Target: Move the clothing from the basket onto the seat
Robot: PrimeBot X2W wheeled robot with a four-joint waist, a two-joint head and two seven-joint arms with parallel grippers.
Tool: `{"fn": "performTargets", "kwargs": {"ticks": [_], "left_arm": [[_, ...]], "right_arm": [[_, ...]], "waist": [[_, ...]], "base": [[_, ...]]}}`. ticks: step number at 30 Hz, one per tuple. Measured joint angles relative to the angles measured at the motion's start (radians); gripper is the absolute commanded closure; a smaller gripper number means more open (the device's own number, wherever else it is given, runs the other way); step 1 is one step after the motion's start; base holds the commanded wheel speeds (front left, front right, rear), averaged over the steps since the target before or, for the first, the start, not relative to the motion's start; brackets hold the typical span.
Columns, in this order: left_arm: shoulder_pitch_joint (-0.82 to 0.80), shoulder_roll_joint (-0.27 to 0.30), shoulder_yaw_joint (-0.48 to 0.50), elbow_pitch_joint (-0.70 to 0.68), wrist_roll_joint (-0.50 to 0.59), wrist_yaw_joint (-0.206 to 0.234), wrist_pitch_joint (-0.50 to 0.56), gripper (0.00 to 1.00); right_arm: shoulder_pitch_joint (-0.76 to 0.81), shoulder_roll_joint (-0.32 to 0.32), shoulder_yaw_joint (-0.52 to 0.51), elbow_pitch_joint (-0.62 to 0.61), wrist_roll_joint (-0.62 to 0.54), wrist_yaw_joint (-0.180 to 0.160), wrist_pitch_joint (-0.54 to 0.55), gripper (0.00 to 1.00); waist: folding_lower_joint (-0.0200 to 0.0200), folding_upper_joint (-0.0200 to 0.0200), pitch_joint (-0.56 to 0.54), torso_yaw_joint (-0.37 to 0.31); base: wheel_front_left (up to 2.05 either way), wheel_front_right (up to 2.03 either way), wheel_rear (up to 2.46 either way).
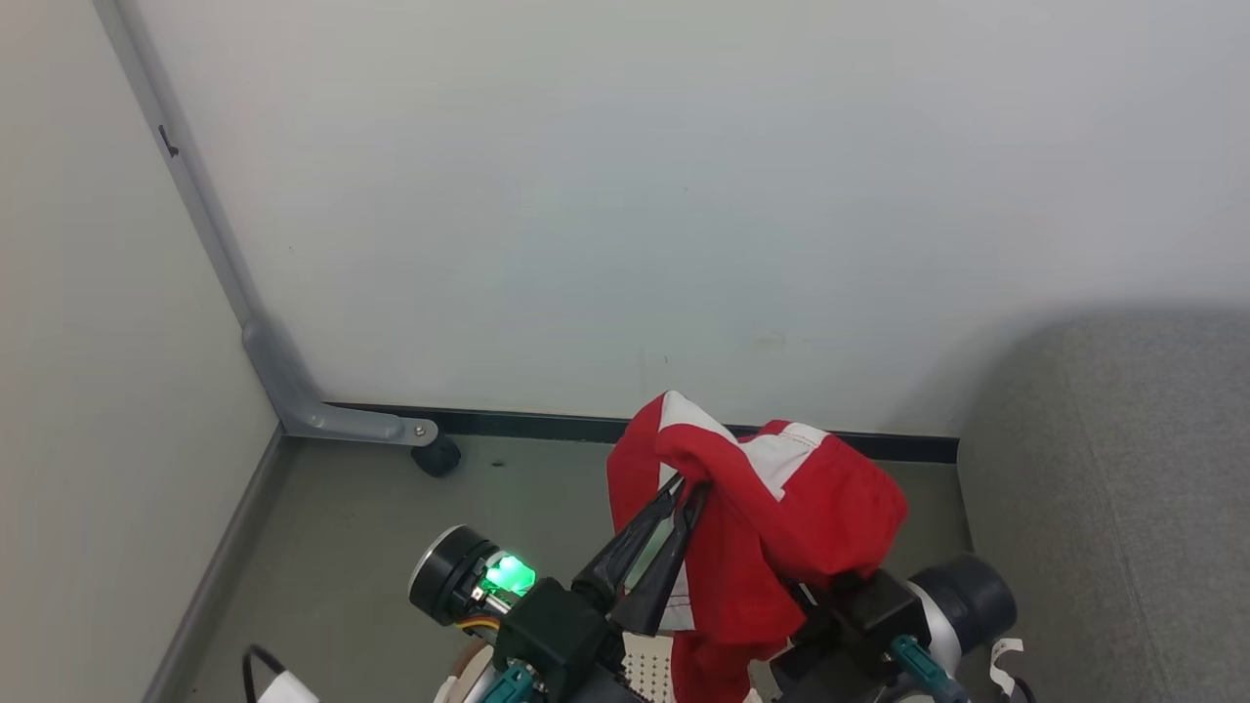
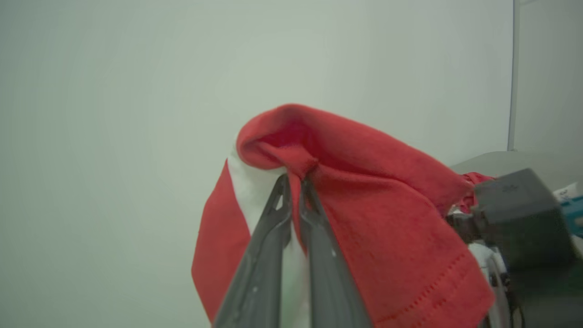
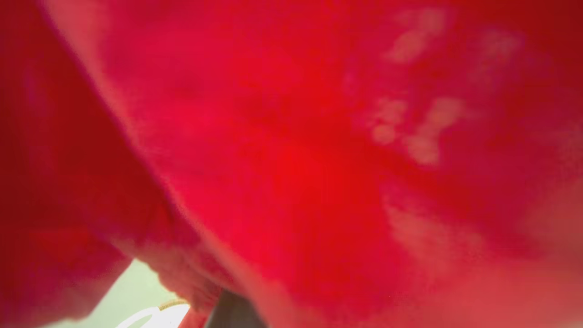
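A bare white wall [image 1: 625, 195] and grey floor [image 1: 371, 547] back the scene I'm steering through. Nearest me, well left of the seat [image 1: 1123, 508], a sliver of the basket [image 1: 649, 669] peeks out between my arms. Above it my left gripper [image 1: 689, 486] is pinched tight on a fold of the clothing [image 1: 811, 508], which hangs lengthwise downward. My right gripper [image 1: 859, 600], the arm nearer the seat, is closed under the draped cloth. I can't tell whether it has fabric. The seat lies to the garment's right, so I judge the carry goes rightward.
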Motion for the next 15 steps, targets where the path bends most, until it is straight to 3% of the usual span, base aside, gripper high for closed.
{"fn": "performTargets", "kwargs": {"ticks": [11, 13, 14, 15], "left_arm": [[0.006, 0.000, 0.002, 0.042, -0.001, 0.007, 0.000, 1.00], [0.007, 0.000, 0.002, 0.045, -0.001, 0.007, 0.000, 0.51], [0.009, 0.000, 0.003, 0.046, -0.001, 0.008, 0.000, 0.00], [0.013, 0.000, 0.004, 0.048, -0.002, 0.009, -0.001, 0.00]], "right_arm": [[0.002, -0.005, -0.021, -0.068, 0.000, 0.000, 0.000, 1.00], [0.002, -0.006, -0.024, -0.071, 0.000, 0.000, 0.000, 1.00], [0.002, -0.007, -0.026, -0.074, 0.000, -0.001, 0.000, 1.00], [0.003, -0.009, -0.028, -0.077, 0.000, -0.001, 0.000, 1.00]], "waist": [[-0.0002, 0.0000, 0.000, -0.005], [-0.0002, 0.0000, 0.000, -0.005], [-0.0002, 0.0000, 0.000, -0.005], [-0.0002, 0.0000, 0.000, -0.005]], "base": [[0.00, 0.00, 0.00], [0.00, 0.00, 0.00], [0.00, 0.00, 0.00], [0.00, 0.00, 0.00]]}}
